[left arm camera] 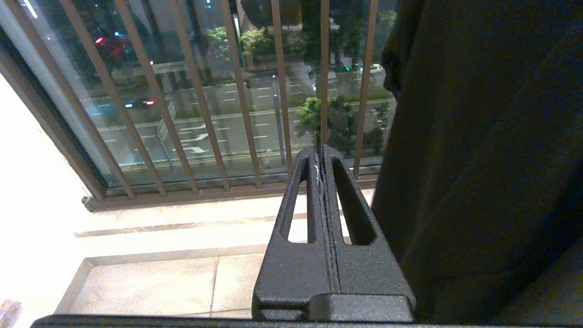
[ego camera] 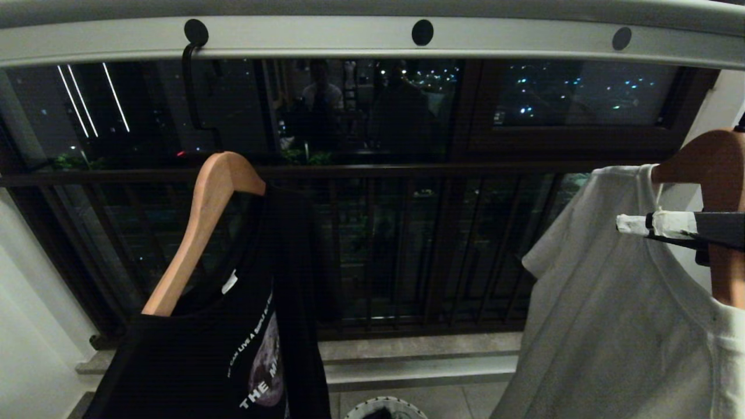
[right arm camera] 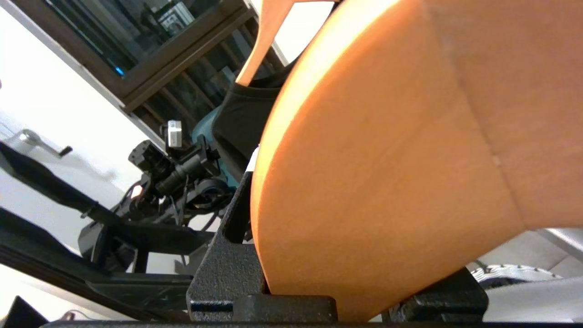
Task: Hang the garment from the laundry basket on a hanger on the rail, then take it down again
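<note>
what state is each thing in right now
rail: black hook in its left hole, other holes empty
black shirt: hanging on a wooden hanger
white shirt: on a second hanger, off the rail
right gripper: shut on second hanger
left gripper: shut, empty, parked low
basket: on the floor

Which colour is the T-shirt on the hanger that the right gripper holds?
White; the T-shirt shows best in the head view.
</note>
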